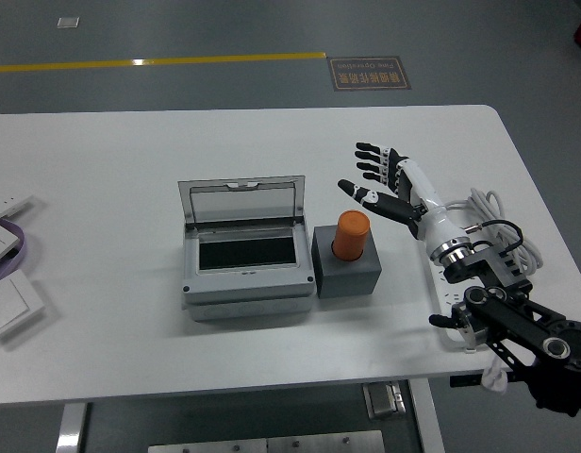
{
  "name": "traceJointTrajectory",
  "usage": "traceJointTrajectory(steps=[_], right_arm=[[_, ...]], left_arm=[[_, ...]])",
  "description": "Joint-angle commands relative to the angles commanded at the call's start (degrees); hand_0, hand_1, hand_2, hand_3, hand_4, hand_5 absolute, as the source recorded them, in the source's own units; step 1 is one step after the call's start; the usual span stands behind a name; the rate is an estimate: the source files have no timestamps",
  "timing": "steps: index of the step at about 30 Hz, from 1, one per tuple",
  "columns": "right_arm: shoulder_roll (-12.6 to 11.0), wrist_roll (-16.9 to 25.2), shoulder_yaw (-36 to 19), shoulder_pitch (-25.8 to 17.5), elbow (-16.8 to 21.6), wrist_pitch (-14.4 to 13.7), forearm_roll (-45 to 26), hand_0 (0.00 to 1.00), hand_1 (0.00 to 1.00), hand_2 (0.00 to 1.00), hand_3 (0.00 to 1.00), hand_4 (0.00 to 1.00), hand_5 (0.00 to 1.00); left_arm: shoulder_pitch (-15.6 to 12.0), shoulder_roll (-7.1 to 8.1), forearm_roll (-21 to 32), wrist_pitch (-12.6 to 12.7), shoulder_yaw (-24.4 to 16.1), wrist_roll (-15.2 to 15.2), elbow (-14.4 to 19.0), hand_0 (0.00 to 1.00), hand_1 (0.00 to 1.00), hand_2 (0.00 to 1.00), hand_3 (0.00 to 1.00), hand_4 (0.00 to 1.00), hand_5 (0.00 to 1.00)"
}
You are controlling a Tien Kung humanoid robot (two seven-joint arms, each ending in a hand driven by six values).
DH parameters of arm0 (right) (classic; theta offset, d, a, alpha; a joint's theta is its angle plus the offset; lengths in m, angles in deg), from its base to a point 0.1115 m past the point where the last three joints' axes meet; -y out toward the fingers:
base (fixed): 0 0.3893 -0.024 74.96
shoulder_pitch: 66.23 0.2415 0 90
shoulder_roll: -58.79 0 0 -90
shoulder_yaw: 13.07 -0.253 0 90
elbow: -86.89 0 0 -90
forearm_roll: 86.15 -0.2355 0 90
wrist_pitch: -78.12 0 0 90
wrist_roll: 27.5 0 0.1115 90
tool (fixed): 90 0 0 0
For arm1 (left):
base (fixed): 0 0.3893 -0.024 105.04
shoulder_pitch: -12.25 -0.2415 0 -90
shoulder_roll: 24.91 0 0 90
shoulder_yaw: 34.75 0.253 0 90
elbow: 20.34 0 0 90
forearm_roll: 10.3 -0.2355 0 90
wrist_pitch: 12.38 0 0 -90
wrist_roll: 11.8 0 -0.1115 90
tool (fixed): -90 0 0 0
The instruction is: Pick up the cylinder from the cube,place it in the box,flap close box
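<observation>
An orange cylinder (350, 236) stands upright on a dark grey cube (346, 263) near the middle of the white table (102, 359). A grey box (244, 255) sits just left of the cube, its flap lid (242, 201) raised open at the back. My right hand (385, 184) hovers just right of and behind the cylinder, fingers spread open, holding nothing, thumb pointing toward the cylinder with a small gap between them. The left arm is out of view.
White switch-like plates (9, 302) and a purple strip lie at the table's left edge. White cables (503, 231) run along my right forearm near the table's right edge. A yellow line (158, 62) marks the floor beyond the table.
</observation>
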Motion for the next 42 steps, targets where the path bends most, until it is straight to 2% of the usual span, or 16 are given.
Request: traceJointTrajectory(steps=[5, 6, 11, 12, 19, 22, 23, 24, 30, 35, 36, 41, 42], right_arm=[[-0.50, -3.38, -2.22, -0.26, 0.84, -0.04, 4.16, 0.883, 0.814, 0.852, 0.830, 0.998, 0.320], [-0.64, -4.22, -2.75, -0.24, 1.13, 0.09, 5.22, 0.875, 0.805, 0.793, 0.789, 0.952, 0.285], [-1.50, -8.99, -5.61, 0.34, 2.59, 1.07, 12.23, 0.875, 0.805, 0.793, 0.789, 0.952, 0.285], [-1.64, -9.78, -6.13, 0.48, 2.71, 1.33, 13.50, 0.866, 0.799, 0.784, 0.764, 0.964, 0.320], [-2.89, -17.53, -10.28, 2.20, 3.65, 5.73, 21.74, 0.868, 0.801, 0.791, 0.775, 0.973, 0.329], [-3.25, -18.48, -11.11, 2.79, 3.43, 6.30, 22.45, 0.868, 0.801, 0.791, 0.775, 0.973, 0.329], [-3.30, -17.93, -11.31, 2.84, 3.17, 6.15, 21.71, 0.868, 0.801, 0.791, 0.775, 0.973, 0.329], [-3.30, -16.97, -11.44, 2.81, 2.83, 5.85, 20.65, 0.870, 0.804, 0.792, 0.784, 0.972, 0.386], [-2.59, -9.49, -10.74, 1.69, 0.92, 3.31, 13.43, 0.866, 0.800, 0.790, 0.781, 0.975, 0.377], [-1.43, -2.67, -7.76, 0.75, -0.15, 1.08, 7.31, 0.866, 0.800, 0.790, 0.781, 0.975, 0.377], [-1.17, -1.42, -6.92, 0.61, -0.35, 0.68, 6.16, 0.807, 0.770, 0.747, 0.717, 0.971, 0.344], [0.13, 5.06, -1.78, 0.00, -1.52, -0.24, -0.12, 0.807, 0.770, 0.747, 0.717, 0.971, 0.344], [0.33, 6.01, -0.75, -0.06, -1.76, -0.18, -1.22, 0.750, 0.737, 0.728, 0.707, 0.955, 0.330]], left_arm=[[-0.28, -0.14, 0.33, 0.11, 0.46, 0.01, 0.05, 0.626, 0.590, 0.614, 0.654, 0.743, 0.297], [-0.34, -0.18, 0.36, 0.12, 0.52, 0.02, 0.07, 0.626, 0.590, 0.614, 0.654, 0.743, 0.297], [-0.51, -0.29, 0.52, 0.22, 0.85, 0.12, 0.15, 0.626, 0.590, 0.614, 0.654, 0.743, 0.297], [-0.51, -0.29, 0.54, 0.24, 0.89, 0.15, 0.15, 0.625, 0.590, 0.614, 0.654, 0.743, 0.296], [-0.63, -0.50, 0.50, 0.29, 0.85, 0.26, 0.22, 0.626, 0.590, 0.614, 0.655, 0.743, 0.295], [-0.64, -0.51, 0.46, 0.29, 0.78, 0.27, 0.21, 0.626, 0.590, 0.614, 0.655, 0.743, 0.295], [-0.63, -0.52, 0.41, 0.29, 0.72, 0.28, 0.20, 0.626, 0.590, 0.614, 0.655, 0.743, 0.295], [-0.62, -0.55, 0.37, 0.27, 0.65, 0.28, 0.21, 0.625, 0.590, 0.614, 0.655, 0.743, 0.294], [-0.67, -0.75, 0.22, 0.26, 0.32, 0.23, 0.18, 0.625, 0.590, 0.614, 0.655, 0.744, 0.296], [-0.61, -0.81, 0.09, 0.23, 0.04, 0.18, 0.14, 0.625, 0.590, 0.614, 0.655, 0.744, 0.296], [-0.59, -0.82, 0.05, 0.23, -0.02, 0.17, 0.14, 0.625, 0.590, 0.613, 0.655, 0.743, 0.296], [-0.41, -0.79, -0.06, 0.20, -0.27, 0.15, 0.10, 0.625, 0.590, 0.613, 0.655, 0.743, 0.296], [-0.38, -0.79, -0.11, 0.20, -0.32, 0.15, 0.10, 0.625, 0.590, 0.613, 0.655, 0.744, 0.295]])
